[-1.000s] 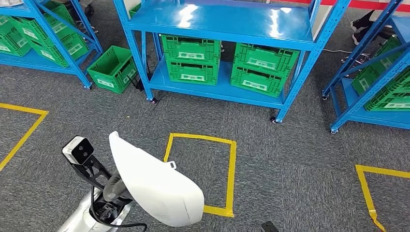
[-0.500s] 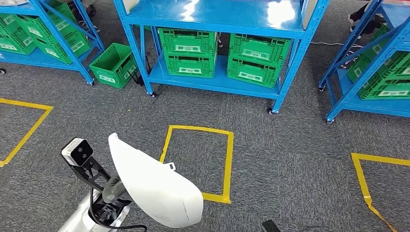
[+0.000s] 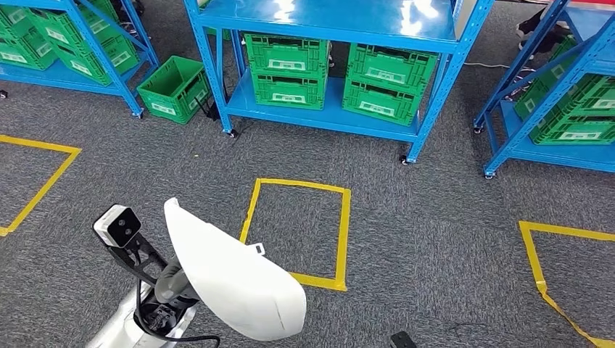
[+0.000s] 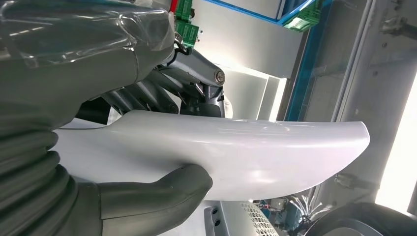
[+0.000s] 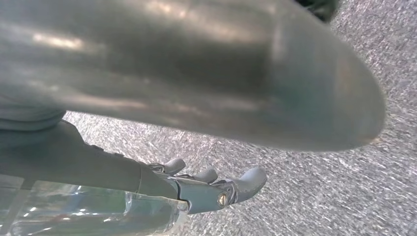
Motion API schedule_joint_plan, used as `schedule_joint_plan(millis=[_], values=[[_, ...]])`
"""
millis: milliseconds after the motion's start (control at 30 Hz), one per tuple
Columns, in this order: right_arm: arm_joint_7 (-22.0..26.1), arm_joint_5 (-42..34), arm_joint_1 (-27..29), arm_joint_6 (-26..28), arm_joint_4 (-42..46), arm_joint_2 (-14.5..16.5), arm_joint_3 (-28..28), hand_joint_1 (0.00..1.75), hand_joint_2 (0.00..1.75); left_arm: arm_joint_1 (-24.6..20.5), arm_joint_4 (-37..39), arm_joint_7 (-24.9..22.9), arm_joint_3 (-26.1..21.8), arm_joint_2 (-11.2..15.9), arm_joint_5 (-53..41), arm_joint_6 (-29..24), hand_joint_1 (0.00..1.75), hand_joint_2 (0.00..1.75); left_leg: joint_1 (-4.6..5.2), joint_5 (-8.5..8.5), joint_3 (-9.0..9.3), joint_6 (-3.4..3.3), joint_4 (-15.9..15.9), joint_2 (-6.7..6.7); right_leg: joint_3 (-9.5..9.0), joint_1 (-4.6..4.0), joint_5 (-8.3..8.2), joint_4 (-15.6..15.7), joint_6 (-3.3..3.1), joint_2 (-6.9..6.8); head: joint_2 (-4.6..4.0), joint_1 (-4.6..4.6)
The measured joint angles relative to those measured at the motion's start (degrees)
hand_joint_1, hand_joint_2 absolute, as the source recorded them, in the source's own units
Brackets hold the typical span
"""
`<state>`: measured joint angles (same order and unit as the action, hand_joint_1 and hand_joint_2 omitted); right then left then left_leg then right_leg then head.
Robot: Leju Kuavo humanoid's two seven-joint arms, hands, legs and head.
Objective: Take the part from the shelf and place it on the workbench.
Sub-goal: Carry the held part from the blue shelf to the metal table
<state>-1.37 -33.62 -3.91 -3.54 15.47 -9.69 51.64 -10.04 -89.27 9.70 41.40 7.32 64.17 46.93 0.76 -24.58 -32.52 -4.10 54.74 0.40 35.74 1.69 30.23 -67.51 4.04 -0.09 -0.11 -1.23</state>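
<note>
A white curved shell part (image 3: 232, 279) is carried low at the left of the head view, in front of my left arm. In the left wrist view my left hand (image 4: 98, 54) grips the same part (image 4: 246, 152), with the thumb (image 4: 157, 194) pressed on one face and the darker fingers (image 4: 147, 96) on the other. The part hides most of that hand in the head view. My right hand (image 5: 196, 189) hangs over the grey carpet with its fingers apart and nothing in it.
A blue shelf rack (image 3: 333, 25) stands ahead with green crates (image 3: 290, 69) on its bottom level. More blue racks stand at the left (image 3: 65, 43) and right (image 3: 558, 94). A loose green crate (image 3: 174, 88) sits on the carpet. A yellow tape square (image 3: 301, 228) marks the floor.
The whole picture has shifted: racks and the tape square sit higher in the frame now, so the camera has moved. The white part stays held the same way in my left hand.
</note>
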Motion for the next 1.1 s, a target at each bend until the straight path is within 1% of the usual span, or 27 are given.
schedule_joint_plan(millis=[33,67,100,133,200,233,267,333,367,400,433,467,500,567,600,633,700,767,800,867,900,933,967,1000,1033,1067,1100], values=[[0.00,0.01,-0.11,0.00,0.00,-0.06,-0.01,0.00,0.00,0.00,0.01,0.00,-0.01,0.00,0.00,0.00,1.75,1.75,0.00,0.06,-0.78,0.16,0.72,-0.02,-2.89,0.07,-0.51,4.30,0.23,0.00,0.00,0.01],[0.01,0.00,-0.20,0.00,0.00,-0.12,-0.01,0.00,0.00,0.00,0.01,-0.01,-0.01,-0.01,0.01,-0.02,1.75,1.75,0.05,0.13,-1.46,0.38,1.39,-0.05,-4.99,0.02,-0.85,7.63,0.03,0.07,0.00,-0.05],[0.01,0.00,-0.26,0.00,0.00,-0.16,-0.02,0.00,0.00,0.01,0.00,-0.01,0.01,-0.01,0.00,-0.01,1.75,1.75,0.11,0.23,-2.01,0.65,1.97,-0.07,-6.18,-0.08,-0.79,9.80,-0.38,0.14,0.00,-0.08],[0.01,0.02,-0.28,0.00,0.00,-0.19,-0.01,0.00,0.00,0.02,0.00,0.02,0.01,-0.01,-0.01,-0.01,1.75,1.75,0.16,0.43,-2.43,0.99,2.32,-0.11,-6.42,-0.26,-0.57,10.43,-0.95,0.21,0.00,-0.13],[-0.15,0.74,-0.27,-0.12,0.02,-0.10,0.08,0.00,0.00,0.14,-0.02,0.83,-0.14,0.02,-1.02,-0.03,1.75,1.75,0.11,0.82,-2.99,1.69,2.70,-0.33,-5.81,-0.22,-1.14,10.37,-1.95,0.12,0.00,-0.11],[-0.41,1.41,-0.39,-0.23,0.03,-0.08,0.21,0.00,0.00,0.34,-0.07,1.71,-0.42,0.05,-1.94,-0.05,1.75,1.75,0.04,0.37,-3.39,2.09,3.18,-0.44,-5.53,-0.07,-1.51,10.39,-2.54,-0.02,0.00,-0.17],[-0.78,2.15,-0.59,-0.34,0.06,-0.03,0.37,0.00,0.00,0.66,-0.17,2.76,-0.82,0.09,-2.98,-0.04,1.75,1.75,-0.11,-0.94,-4.03,2.54,4.54,-0.54,-5.17,0.12,-1.90,10.47,-3.13,-0.18,0.00,-0.25],[-1.56,3.07,-1.08,-0.46,0.10,-0.01,0.76,0.00,0.00,1.43,-0.41,4.31,-1.65,0.29,-4.26,0.10,1.75,1.75,-0.65,-5.59,-6.25,3.54,10.71,-0.56,-4.33,0.23,-2.63,10.51,-3.94,-0.62,0.00,-0.43],[-1.84,3.25,-1.25,-0.48,0.11,0.03,0.93,0.00,0.00,1.79,-0.48,4.66,-1.93,0.43,-4.52,0.19,1.75,1.75,-0.97,-7.81,-7.51,3.97,14.71,-0.55,-3.92,0.18,-2.95,10.49,-4.05,-0.91,0.00,-0.47],[-2.00,3.34,-1.37,-0.48,0.11,0.05,1.09,0.00,0.00,2.10,-0.51,4.80,-2.13,0.56,-4.68,0.25,1.75,1.75,-1.22,-9.12,-8.31,4.27,17.83,-0.54,-3.52,0.13,-3.27,10.48,-4.05,-1.27,0.00,-0.46],[-2.10,3.42,-1.45,-0.48,0.11,0.05,1.22,0.00,0.00,2.35,-0.52,4.86,-2.28,0.68,-4.79,0.27,1.75,1.75,-1.40,-9.31,-8.23,4.45,19.16,-0.50,-3.14,0.10,-3.57,10.46,-3.98,-1.64,0.00,-0.47],[-2.14,3.46,-1.51,-0.48,0.11,0.05,1.32,0.00,0.00,2.52,-0.54,4.90,-2.41,0.79,-4.83,0.28,1.75,1.75,-1.52,-8.46,-6.97,4.51,18.11,-0.41,-2.81,0.09,-3.85,10.46,-3.85,-2.03,0.00,-0.47],[-2.15,3.50,-1.56,-0.48,0.11,0.05,1.38,0.00,0.00,2.61,-0.61,4.91,-2.56,0.86,-4.85,0.30,1.75,1.75,-1.59,-7.01,-4.53,4.45,14.81,-0.12,-2.54,0.09,-4.13,10.45,-3.71,-2.44,0.00,-0.48],[-2.19,3.56,-1.70,-0.48,0.11,0.08,1.45,0.00,0.00,2.60,-0.88,4.93,-2.80,0.94,-4.89,0.37,1.75,1.75,-1.42,-4.92,1.44,4.06,6.01,1.45,-2.23,-0.04,-4.60,10.47,-3.26,-3.25,0.00,-0.46],[-2.22,3.57,-1.78,-0.48,0.11,0.09,1.49,0.00,0.00,2.56,-1.01,4.98,-2.89,0.94,-4.90,0.43,1.75,1.75,-1.17,-4.48,3.24,3.69,3.06,2.12,-2.17,-0.13,-4.87,10.51,-2.95,-3.68,0.00,-0.40],[-2.27,3.58,-1.87,-0.48,0.11,0.11,1.51,0.00,0.00,2.53,-1.09,5.03,-2.93,0.95,-4.91,0.51,1.75,1.75,-0.89,-4.47,4.01,3.31,1.57,2.51,-2.14,-0.20,-5.12,10.56,-2.58,-4.13,0.00,-0.42],[-2.42,3.59,-1.98,-0.48,0.16,0.15,1.57,0.00,0.00,2.57,-1.13,5.12,-2.98,1.01,-4.91,0.62,1.75,1.75,-0.56,-3.89,3.53,2.36,1.03,1.86,-2.07,-0.19,-5.62,10.79,-1.73,-5.00,0.00,-0.38],[-2.52,3.59,-2.03,-0.48,0.25,0.12,1.63,0.00,0.00,2.56,-1.19,5.15,-3.00,1.02,-4.91,0.68,1.75,1.75,-0.67,-2.75,3.12,1.36,0.23,0.95,-1.11,-0.10,-4.54,9.28,-1.54,-3.97,0.00,-0.29],[-2.54,3.59,-2.04,-0.48,0.28,0.11,1.66,0.00,0.00,2.55,-1.21,5.16,-3.00,0.99,-4.90,0.70,1.75,1.75,-0.75,-2.09,2.83,0.91,-0.11,0.49,0.00,-0.09,-3.02,6.87,-1.81,-2.85,0.00,-0.21],[-2.60,3.59,-1.94,-0.48,0.28,0.02,1.72,0.00,0.00,2.61,-1.21,5.18,-2.94,0.95,-4.90,0.70,1.75,1.75,-0.52,-1.19,1.86,0.41,-0.14,-0.53,3.10,-0.16,1.01,-0.95,-2.58,-0.86,0.00,-0.05],[-2.65,3.59,-1.88,-0.48,0.28,-0.03,1.73,0.00,0.00,2.71,-1.20,5.18,-2.91,0.95,-4.92,0.70,1.75,1.75,-0.34,-0.83,1.39,0.31,-0.11,-1.13,4.29,-0.23,2.43,-4.42,-2.69,-0.48,0.00,-0.01],[-2.70,3.59,-1.82,-0.48,0.28,-0.09,1.75,0.00,0.00,2.81,-1.19,5.18,-2.89,0.95,-4.93,0.70,1.75,1.75,-0.13,-0.51,0.96,0.25,-0.06,-1.78,4.62,-0.29,3.09,-6.12,-2.58,-0.32,0.00,-0.01],[-2.73,3.59,-1.82,-0.48,0.28,-0.12,1.76,0.00,0.00,2.90,-1.18,5.18,-2.89,0.96,-4.93,0.70,1.75,1.75,0.03,-0.24,0.59,0.26,0.02,-2.42,3.80,-0.32,2.86,-5.47,-2.32,-0.20,0.00,-0.02],[-2.74,3.59,-1.84,-0.48,0.28,-0.13,1.78,0.00,0.00,2.94,-1.17,5.18,-2.89,0.96,-4.94,0.70,1.75,1.75,0.13,-0.05,0.30,0.31,0.19,-3.04,1.84,-0.33,1.87,-2.50,-2.00,0.07,0.00,-0.03],[-2.74,3.59,-1.86,-0.48,0.28,-0.14,1.79,0.00,0.00,2.97,-1.17,5.18,-2.89,0.96,-4.94,0.72,1.75,1.75,0.18,0.05,0.01,0.38,0.50,-3.65,-0.81,-0.33,0.57,1.88,-1.75,0.83,0.00,-0.02],[-2.74,3.59,-1.88,-0.48,0.28,-0.18,1.79,0.00,0.00,2.97,-1.17,5.19,-2.89,0.96,-4.94,0.73,1.75,1.75,0.28,0.06,-0.39,0.50,0.98,-4.21,-3.13,-0.39,-0.46,5.93,-1.80,1.71,0.00,-0.03],[-2.74,3.59,-1.90,-0.48,0.28,-0.22,1.80,0.00,0.00,2.98,-1.17,5.19,-2.88,0.96,-4.94,0.76,1.75,1.75,0.33,0.09,-0.83,0.67,1.45,-4.70,-4.69,-0.45,-1.19,8.87,-2.04,2.35,0.00,-0.05]])
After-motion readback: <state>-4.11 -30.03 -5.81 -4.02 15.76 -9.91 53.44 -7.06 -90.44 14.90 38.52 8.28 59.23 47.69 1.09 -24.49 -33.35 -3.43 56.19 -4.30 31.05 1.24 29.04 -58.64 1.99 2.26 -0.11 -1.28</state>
